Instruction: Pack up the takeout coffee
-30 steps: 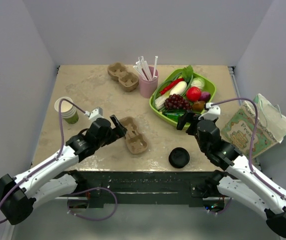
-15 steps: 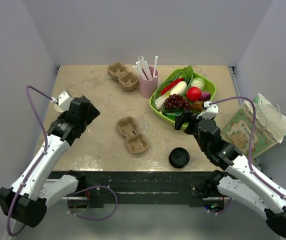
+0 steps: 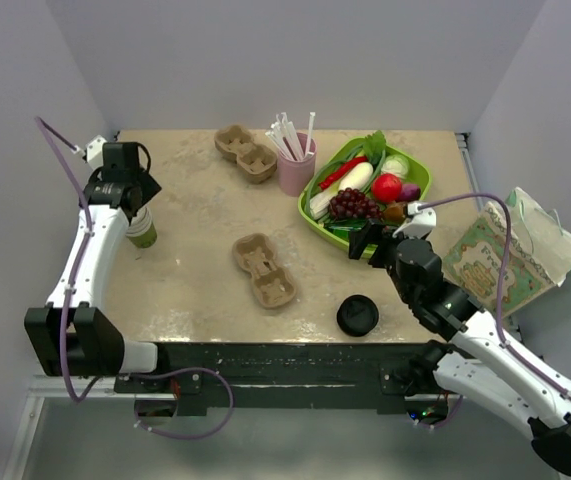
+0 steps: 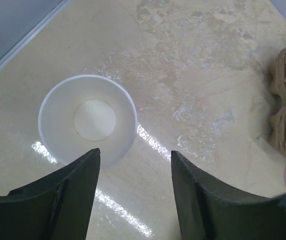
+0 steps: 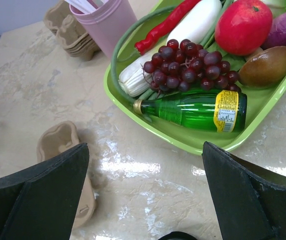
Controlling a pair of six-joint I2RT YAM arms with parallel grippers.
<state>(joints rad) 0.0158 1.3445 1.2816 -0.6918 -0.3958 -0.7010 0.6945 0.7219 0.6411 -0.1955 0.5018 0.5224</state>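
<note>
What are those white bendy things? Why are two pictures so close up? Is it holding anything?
Those are two robot arms, each ending in a two-finger gripper. The wide picture comes from a camera above and behind them. The two close-ups come from small cameras on the wrists, so the dark shapes at the bottom are the fingers. The left gripper hangs open over an empty paper cup with no lid. The right gripper is open near a green tray of food. On the table are also cardboard cup carriers, a pink cup of straws and a black lid. Nothing is held.
</note>
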